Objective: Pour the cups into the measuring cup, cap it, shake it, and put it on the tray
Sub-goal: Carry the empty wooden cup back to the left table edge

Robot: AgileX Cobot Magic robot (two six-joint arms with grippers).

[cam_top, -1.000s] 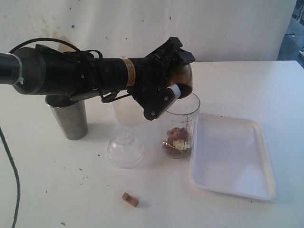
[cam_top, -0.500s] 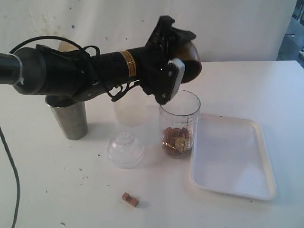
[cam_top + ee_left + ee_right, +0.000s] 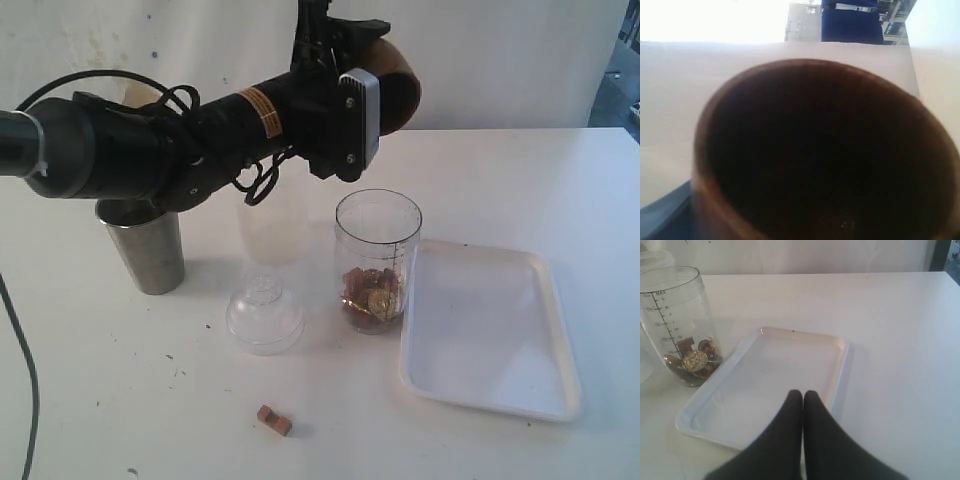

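My left gripper point(image 3: 372, 88) is shut on the brown wooden cup point(image 3: 398, 85), which hangs on its side above the measuring cup point(image 3: 377, 250). The wooden cup point(image 3: 705, 165) fills the left wrist view, and its inside looks dark and empty. The measuring cup point(image 3: 675, 315) stands upright and uncapped, with brown pieces and a gold disc at its bottom. The steel tumbler point(image 3: 148, 248) stands at the left under the arm. The white tray point(image 3: 490, 330) lies right of the measuring cup. My right gripper point(image 3: 803, 392) is shut and empty in front of the tray point(image 3: 785, 365).
A clear domed lid point(image 3: 264, 312) sits on the table in front of a frosted translucent cup point(image 3: 272, 235). One small brown block point(image 3: 273, 420) lies loose near the front edge. A black cable point(image 3: 25, 370) runs down the left side.
My left arm has lifted and turned the wooden cup back from its tipped pose at the measuring cup's rim. It now hangs higher, on its side. The pieces in the measuring cup have settled. Nothing else moved.
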